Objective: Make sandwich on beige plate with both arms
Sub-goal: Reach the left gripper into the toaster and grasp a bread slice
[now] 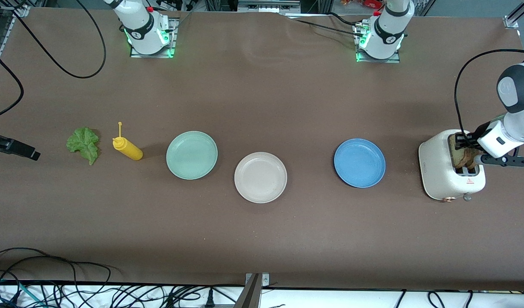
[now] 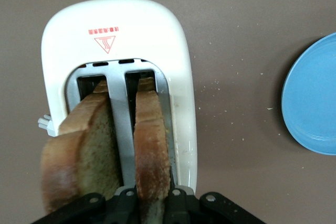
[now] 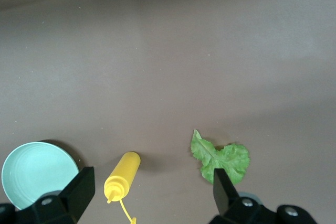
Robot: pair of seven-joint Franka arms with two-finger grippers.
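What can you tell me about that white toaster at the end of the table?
The toaster is a glossy cream-white box with rounded corners, a red warning mark on top, a small grey knob on one end, and two slots. It stands on the brown table at the left arm's end, beside the blue plate. A brown-crusted bread slice stands in each slot. The left tool is right over the slices.

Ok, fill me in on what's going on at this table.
The left gripper is at the white toaster, fingers around one of two brown bread slices standing in its slots. The right gripper hangs open over the ruffled green lettuce leaf and yellow squeeze bottle. The round beige plate is empty, between a mint-green plate and a blue plate.
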